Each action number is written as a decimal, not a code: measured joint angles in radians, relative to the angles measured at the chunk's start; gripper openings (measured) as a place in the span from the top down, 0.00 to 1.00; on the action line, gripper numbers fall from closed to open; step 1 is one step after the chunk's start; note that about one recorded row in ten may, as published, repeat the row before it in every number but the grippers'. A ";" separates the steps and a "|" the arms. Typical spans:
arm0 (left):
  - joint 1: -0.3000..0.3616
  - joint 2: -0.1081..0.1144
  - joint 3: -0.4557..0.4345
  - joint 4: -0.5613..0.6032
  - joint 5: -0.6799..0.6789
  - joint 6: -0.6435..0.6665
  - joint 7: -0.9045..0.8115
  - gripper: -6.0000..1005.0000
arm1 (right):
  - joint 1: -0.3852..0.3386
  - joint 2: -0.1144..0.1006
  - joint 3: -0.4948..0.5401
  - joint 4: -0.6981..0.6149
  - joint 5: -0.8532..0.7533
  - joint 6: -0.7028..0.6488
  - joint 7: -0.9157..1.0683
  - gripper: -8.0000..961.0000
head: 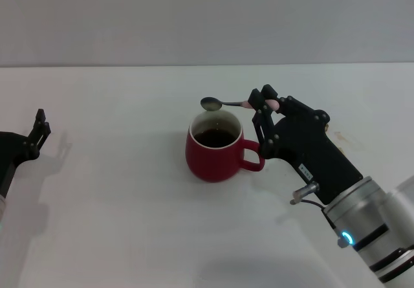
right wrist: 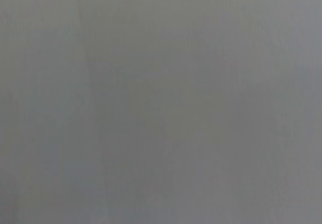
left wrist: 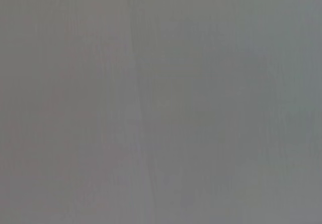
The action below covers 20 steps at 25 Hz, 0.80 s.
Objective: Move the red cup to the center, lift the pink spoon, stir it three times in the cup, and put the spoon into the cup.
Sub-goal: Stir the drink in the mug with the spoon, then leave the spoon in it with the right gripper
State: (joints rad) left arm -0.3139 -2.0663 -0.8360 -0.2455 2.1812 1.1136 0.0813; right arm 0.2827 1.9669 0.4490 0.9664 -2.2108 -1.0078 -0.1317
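Cup [head: 214, 153] sits near mid-table [head: 116, 223], so the centering step looks done. Dark red, rounded, white inner rim, dark liquid inside, loop handle toward the right arm. Right gripper [head: 263, 107] hovers just behind the handle side, jaws closed on the pink end of the spoon [head: 222, 103]. Spoon lifted, held roughly level, silver bowl over the cup's far rim, not in the liquid. Stirring and dropping the spoon in appear left to do, though stir count cannot be read from here. Left gripper [head: 41, 125] parked at the table's left edge, well apart, jaws wide open and empty. Both wrist views show plain grey only.
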 joint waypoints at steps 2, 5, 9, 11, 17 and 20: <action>0.001 0.000 0.000 0.000 0.000 0.000 0.000 0.16 | -0.012 0.001 0.010 0.017 -0.003 0.021 -0.017 0.85; 0.001 0.000 0.000 0.000 0.000 0.000 0.000 0.16 | -0.037 0.003 0.054 0.060 -0.023 0.099 -0.033 0.85; 0.001 0.000 0.000 0.001 -0.001 0.000 0.000 0.16 | -0.044 0.005 0.084 0.088 -0.025 0.164 -0.034 0.85; 0.001 0.000 0.000 0.001 -0.002 0.000 0.000 0.16 | -0.044 0.005 0.089 0.092 -0.025 0.174 -0.035 0.85; -0.001 0.000 0.000 0.008 -0.006 0.000 0.000 0.16 | -0.050 0.008 0.092 0.114 -0.035 0.197 -0.040 0.85; -0.004 0.000 0.000 0.013 -0.006 0.000 0.000 0.16 | -0.063 0.009 0.094 0.135 -0.036 0.219 -0.042 0.85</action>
State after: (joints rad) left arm -0.3175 -2.0663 -0.8360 -0.2329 2.1751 1.1136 0.0813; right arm 0.2197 1.9763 0.5426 1.1011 -2.2472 -0.7886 -0.1733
